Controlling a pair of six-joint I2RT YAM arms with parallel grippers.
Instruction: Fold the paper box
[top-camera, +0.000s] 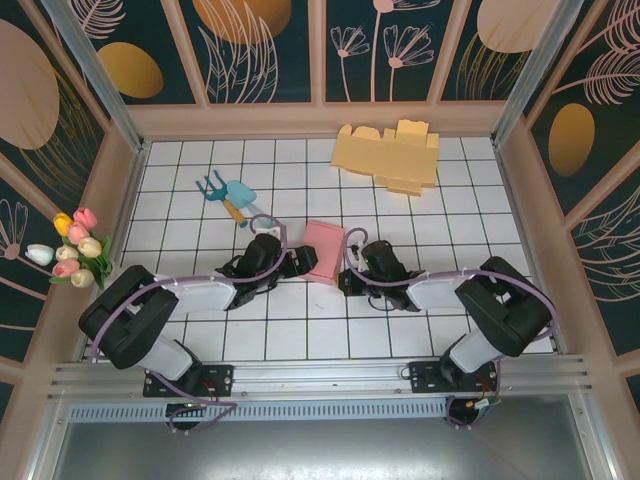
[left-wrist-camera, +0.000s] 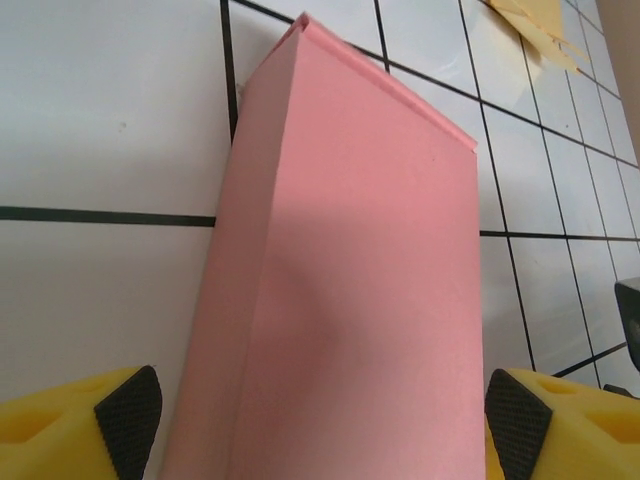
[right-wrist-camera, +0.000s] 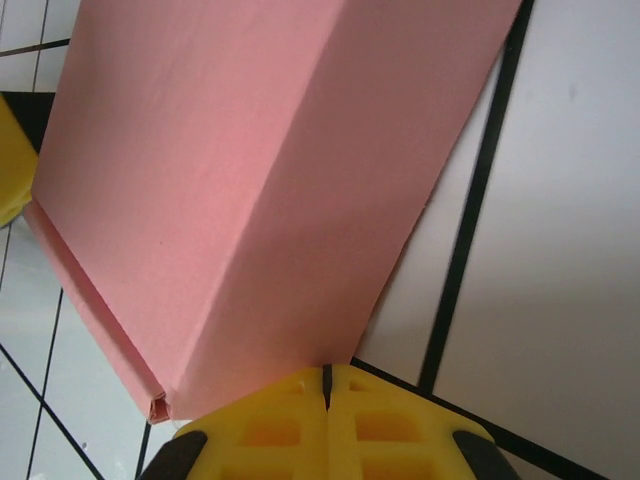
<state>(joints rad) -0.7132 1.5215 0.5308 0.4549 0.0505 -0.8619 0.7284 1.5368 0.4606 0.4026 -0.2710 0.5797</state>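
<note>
Reaching low across the white tiled table (top-camera: 180, 330), your left gripper (left-wrist-camera: 320, 425) straddles the smooth pink folded paper box (left-wrist-camera: 360, 280) mid-table, jaws wide, gripping nothing; your right gripper (right-wrist-camera: 326, 385), fully closed, noses its corner.

Robot test cell, staged, not real home. My left arm (top-camera: 150, 315) and right arm (top-camera: 500, 300) bolted to aluminium rail (top-camera: 320, 380) at near edge. Counter (top-camera: 320, 340) white with black grid lines. Three sides walled by printed panels (top-camera: 260, 45), dark teal with gold leaves, pale frames. Props: tulip bunch (top-camera: 78, 245), small garden tools (top-camera: 228, 195).
</note>
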